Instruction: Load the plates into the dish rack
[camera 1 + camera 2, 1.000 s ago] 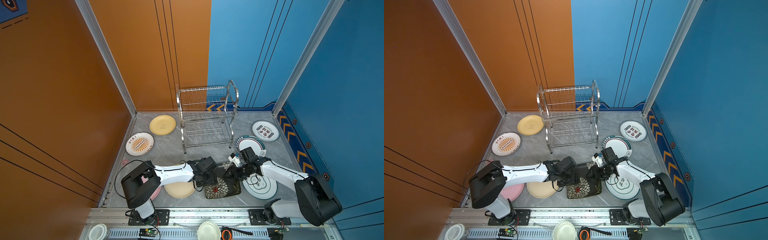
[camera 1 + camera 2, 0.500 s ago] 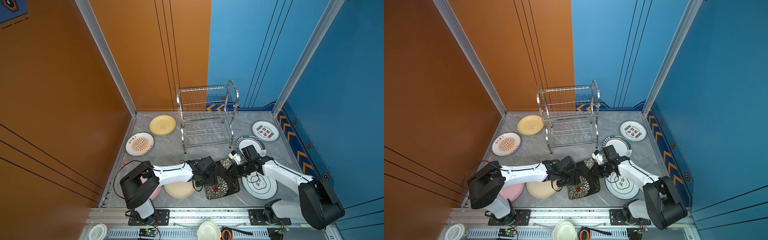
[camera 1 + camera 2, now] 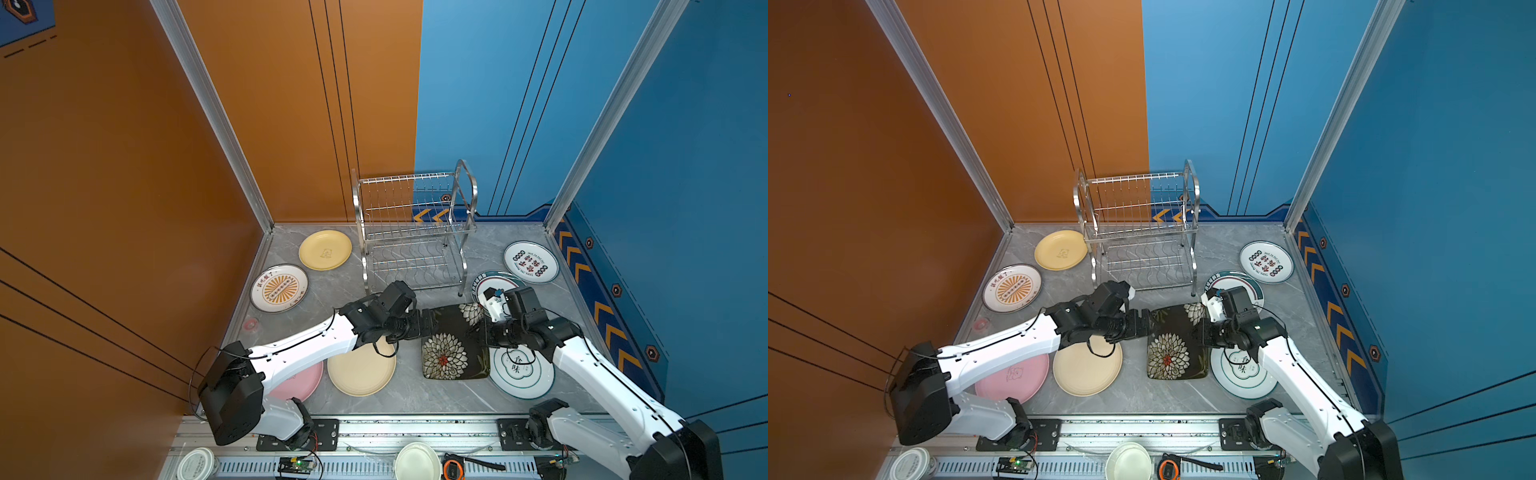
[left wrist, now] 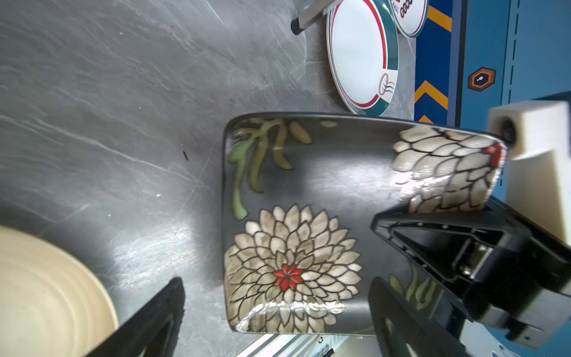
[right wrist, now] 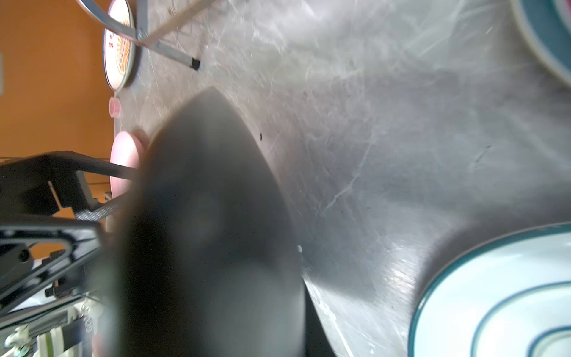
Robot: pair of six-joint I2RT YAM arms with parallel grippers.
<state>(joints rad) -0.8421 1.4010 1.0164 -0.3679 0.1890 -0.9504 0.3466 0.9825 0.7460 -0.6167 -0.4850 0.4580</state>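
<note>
Left wrist view: the black square floral plate [image 4: 293,185] sits tilted above the grey marbled counter [image 4: 108,108]. The right end effector [image 4: 386,222] is clamped on the plate's edge, with one black finger lying over the glazed face. The left end effector [image 3: 432,326] stands wide apart at the opposite edge and holds nothing; I cannot tell whether it touches the plate. In both top views the plate is well short of the shiny two-tier steel wire dish rack [image 3: 415,232], which has no plates in it.

The step in hand looks like a handover, with the right arm taking the plate alone. To do it well, the left arm should back straight off before any lift. The glossy plate hangs from a one-edge grip and may swing, so the lift should be slow. It then needs turning upright and feeding edge-first between two divider wires, clear of the rack's leg and the teal-ringed white plate [image 3: 519,370].

A second ago the plate lay lower with both end effectors crowded over it. Since then the right one has closed and the left one has spread.
</note>
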